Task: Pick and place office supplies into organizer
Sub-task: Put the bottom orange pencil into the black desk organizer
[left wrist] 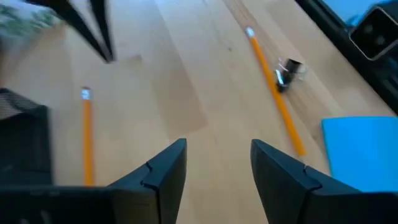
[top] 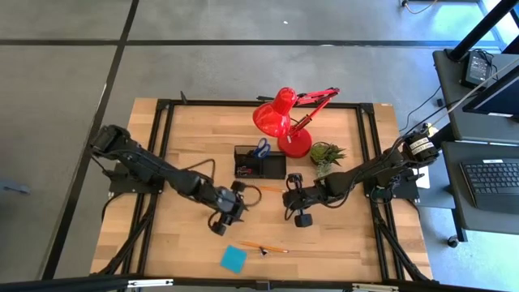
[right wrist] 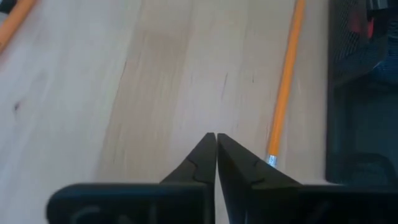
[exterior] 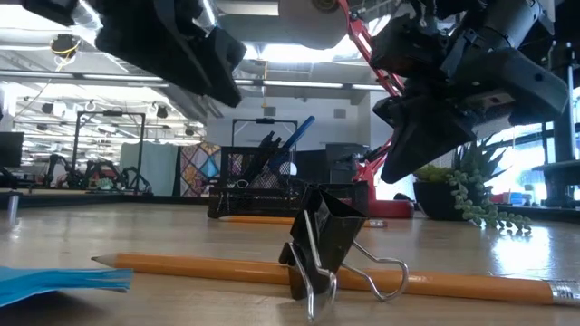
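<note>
The left gripper (top: pixel 220 224) is hovering partly open and empty between the organizer (top: pixel 259 163) and the blue sticky-note pad (top: pixel 233 258), apparently lining up on the orange pencil (top: pixel 263 246) beside the binder clip (exterior: pixel 324 243). The right gripper (top: pixel 301 217) is hanging pinched shut, holding nothing. Next move calls for descending astride the pencil.

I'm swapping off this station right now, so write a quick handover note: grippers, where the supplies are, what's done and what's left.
Left gripper: open, empty, above bare table near the front middle.
Right gripper: shut, empty, above the table beside it, in front of the organizer.
Done: blue-handled scissors stand in the organizer, along with some dark and red items I can't tell apart.
Left: one orange pencil at the front with a black binder clip against it, the blue sticky-note pad by the front edge, and a second pencil lying just in front of the organizer.
</note>
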Motion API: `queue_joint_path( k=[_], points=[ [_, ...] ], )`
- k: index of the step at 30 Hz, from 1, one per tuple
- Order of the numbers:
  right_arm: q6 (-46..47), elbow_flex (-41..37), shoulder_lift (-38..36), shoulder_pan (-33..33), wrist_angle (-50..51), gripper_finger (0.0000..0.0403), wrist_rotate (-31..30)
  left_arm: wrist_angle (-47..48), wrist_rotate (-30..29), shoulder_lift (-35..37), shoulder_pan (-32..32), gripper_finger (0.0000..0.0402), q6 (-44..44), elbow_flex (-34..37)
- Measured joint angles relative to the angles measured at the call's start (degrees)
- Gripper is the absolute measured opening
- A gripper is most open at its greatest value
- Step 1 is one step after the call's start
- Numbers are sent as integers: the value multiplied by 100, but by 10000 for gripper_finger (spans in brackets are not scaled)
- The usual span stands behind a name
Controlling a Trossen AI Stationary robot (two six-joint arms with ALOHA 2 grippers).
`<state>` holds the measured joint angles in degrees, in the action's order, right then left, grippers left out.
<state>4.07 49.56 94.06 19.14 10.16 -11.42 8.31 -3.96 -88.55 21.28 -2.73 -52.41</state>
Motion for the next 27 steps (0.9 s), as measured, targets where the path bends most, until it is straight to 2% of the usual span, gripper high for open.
queue_joint_path(
  k=[6, 15, 21, 27],
  points=[
    [34, 0, -2, 4, -49, 20, 0, 1011, -20, -683, 362, 171, 503, -842],
    [334, 2, -7, 4, -213, 21, 0, 1423, 152, -1675, 855, 171, 1033, -1740],
    [770, 2, -7, 4, -276, 21, 0, 1626, 146, -2087, 1058, 171, 1363, -2073],
    [787, 4, -7, 4, -324, 21, 0, 1698, -25, -2417, 1048, 171, 1752, -2148]
  ],
)
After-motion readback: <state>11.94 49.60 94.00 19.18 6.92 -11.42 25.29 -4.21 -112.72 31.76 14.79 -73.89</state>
